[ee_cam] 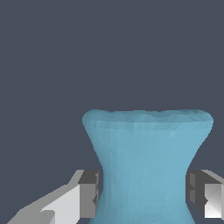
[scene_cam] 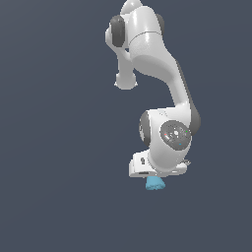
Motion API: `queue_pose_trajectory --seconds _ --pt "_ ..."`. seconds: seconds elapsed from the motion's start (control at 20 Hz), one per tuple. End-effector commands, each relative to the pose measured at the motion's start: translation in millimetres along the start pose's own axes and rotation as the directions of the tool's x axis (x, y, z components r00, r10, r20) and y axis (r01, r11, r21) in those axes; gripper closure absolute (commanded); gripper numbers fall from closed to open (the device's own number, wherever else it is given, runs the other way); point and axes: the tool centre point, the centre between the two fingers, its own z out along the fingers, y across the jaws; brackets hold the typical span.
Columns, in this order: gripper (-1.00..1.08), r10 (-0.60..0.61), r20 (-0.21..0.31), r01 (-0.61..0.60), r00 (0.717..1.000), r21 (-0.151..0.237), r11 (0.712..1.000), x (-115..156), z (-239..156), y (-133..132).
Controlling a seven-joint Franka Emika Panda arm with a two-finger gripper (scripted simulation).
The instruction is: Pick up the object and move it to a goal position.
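The object [ee_cam: 146,162], low and centre-right in the exterior view, sits with its narrow neck between the gripper's [ee_cam: 142,197] fingers, which touch or nearly touch it, so I judge the grasp made and the carry to the goal next.

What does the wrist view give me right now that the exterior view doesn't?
Only the wrist view shows the two fingertips flanking the narrow neck of the cyan object, touching or nearly so, plus its flared end. Only the exterior view shows the whole white arm and the object poking out below the gripper. Both show the same cyan object against a plain dark background.
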Motion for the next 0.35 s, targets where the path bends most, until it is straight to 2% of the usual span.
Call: queue_pose_trajectory --seconds 0.0,0.3 --pt "1.08 0.000 0.000 0.000 1.000 0.000 1.000 3.4 -0.8 -1.0" --pt "1.08 0.000 0.000 0.000 1.000 0.000 1.000 6.0 -1.2 -1.7"
